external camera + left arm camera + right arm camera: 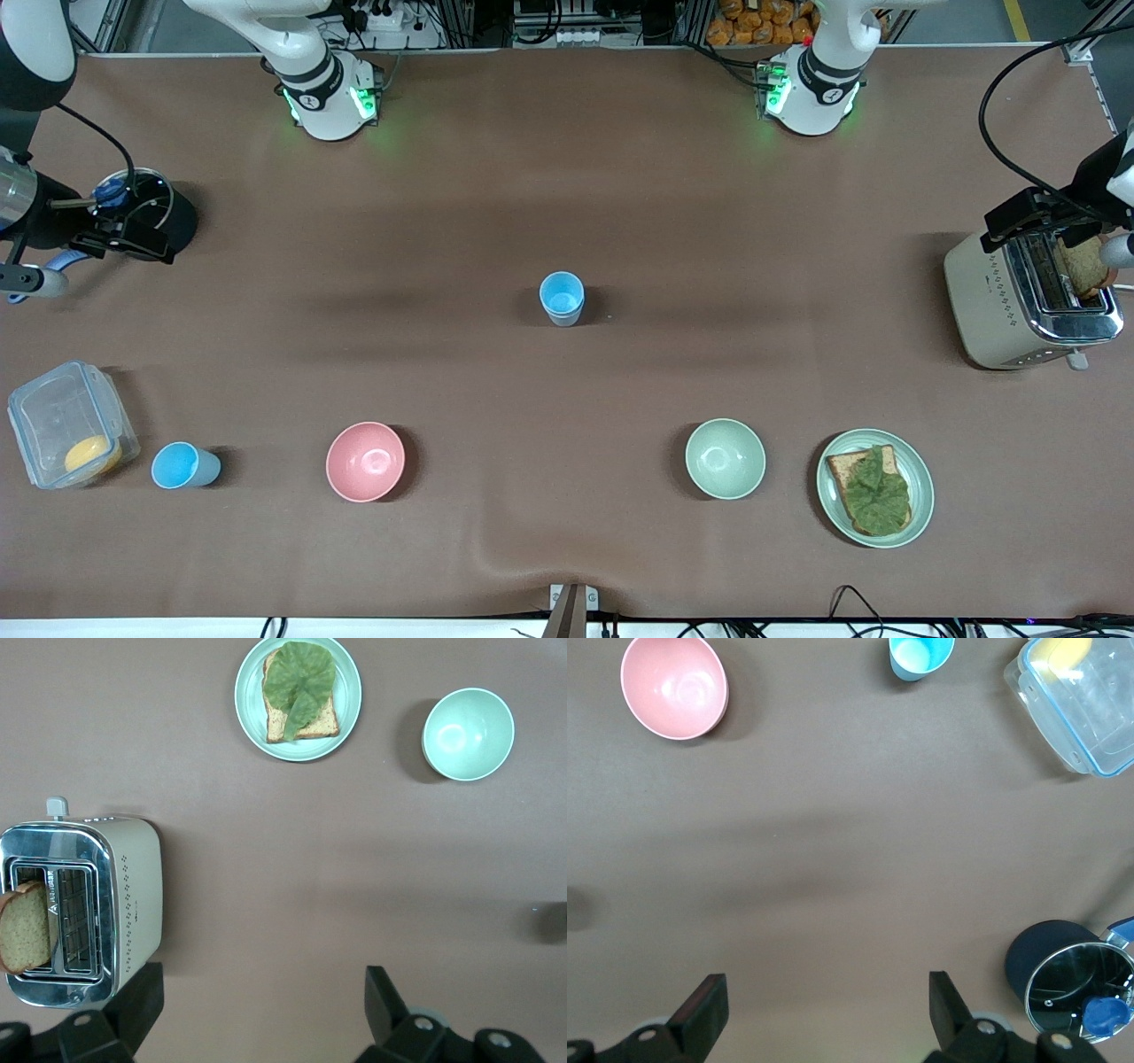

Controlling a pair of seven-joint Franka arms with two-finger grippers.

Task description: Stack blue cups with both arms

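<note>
One blue cup [562, 298] stands upright in the middle of the table. A second blue cup [183, 466] stands near the front edge toward the right arm's end, between a clear container and a pink bowl; it also shows in the right wrist view [920, 656]. My right gripper [124, 235] is open and empty [828, 988], above bare table beside a black pot. My left gripper [1041, 217] is open and empty [264, 979], above the table next to the toaster. Both grippers are far from the cups.
A black pot with a glass lid [1076, 979] sits under the right arm. Along the front edge are a clear container [66, 425], a pink bowl [365, 461], a pale-green bowl [725, 458] and a plate [921, 496] of toast with lettuce. A toaster [84, 904] holds bread.
</note>
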